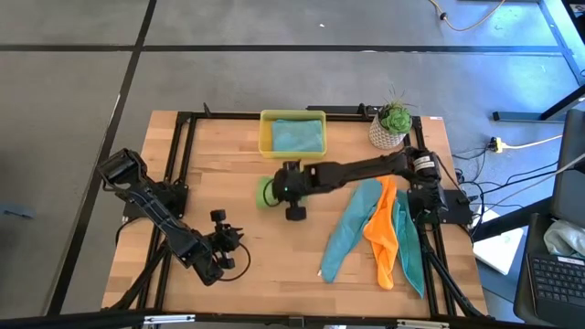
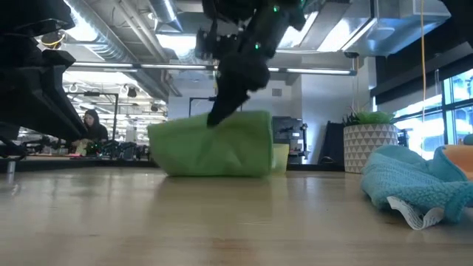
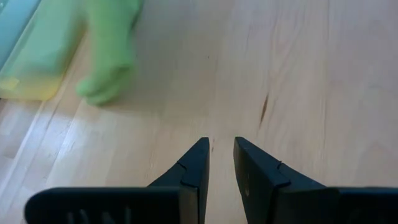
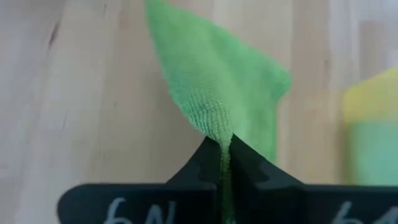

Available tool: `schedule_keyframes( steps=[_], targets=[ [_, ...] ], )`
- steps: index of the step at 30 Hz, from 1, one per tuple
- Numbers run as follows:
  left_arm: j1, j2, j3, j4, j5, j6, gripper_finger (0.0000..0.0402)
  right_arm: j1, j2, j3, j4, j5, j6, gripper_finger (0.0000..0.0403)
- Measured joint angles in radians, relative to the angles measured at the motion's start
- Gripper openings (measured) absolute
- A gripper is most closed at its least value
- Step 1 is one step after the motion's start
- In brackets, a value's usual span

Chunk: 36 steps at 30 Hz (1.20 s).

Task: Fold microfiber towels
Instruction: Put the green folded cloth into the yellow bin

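Light wood table (image 1: pixel 247 183) with black frame edging. Yellow tray (image 1: pixel 292 134) at far edge, middle, teal towel (image 1: pixel 299 135) folded inside. White patterned planter (image 1: pixel 388 133) with green plant at far right corner. Lime green towel (image 1: pixel 267 192) bunched near table centre, just in front of tray. At right side: long teal towel (image 1: pixel 350 228), orange towel (image 1: pixel 382 230), another teal towel (image 1: pixel 409 245), lying side by side, overlapping.
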State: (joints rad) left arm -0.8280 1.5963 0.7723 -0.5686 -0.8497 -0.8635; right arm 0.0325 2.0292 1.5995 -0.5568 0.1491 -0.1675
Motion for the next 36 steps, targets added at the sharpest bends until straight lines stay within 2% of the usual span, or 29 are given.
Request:
schedule_keyframes(
  steps=[11,20,25,28,33,36],
  targets=[
    [-0.014,0.000,0.000,0.003,0.003,0.001,0.0066,-0.168,-0.018,0.244,-0.120,0.096,-0.222,0.0010],
    [-0.020,0.000,0.000,0.002,0.003,0.001,0.0066,-0.392,-0.018,0.269,-0.080,0.114,-0.480,0.0017],
    [-0.019,0.000,0.000,0.002,-0.004,0.008,0.0066,-0.490,-0.017,0.219,0.023,0.039,-0.571,0.0010],
    [-0.019,0.000,0.000,0.002,-0.007,0.009,0.0066,-0.525,-0.017,0.210,0.041,-0.017,-0.570,0.0016],
    [-0.019,0.000,0.000,0.002,-0.021,0.009,0.0066,-0.535,-0.005,0.210,0.029,-0.073,-0.565,0.0020],
    [-0.019,0.000,0.000,0.002,-0.023,0.009,0.0066,-0.533,0.036,0.209,0.011,-0.069,-0.605,0.0017]
  ],
)
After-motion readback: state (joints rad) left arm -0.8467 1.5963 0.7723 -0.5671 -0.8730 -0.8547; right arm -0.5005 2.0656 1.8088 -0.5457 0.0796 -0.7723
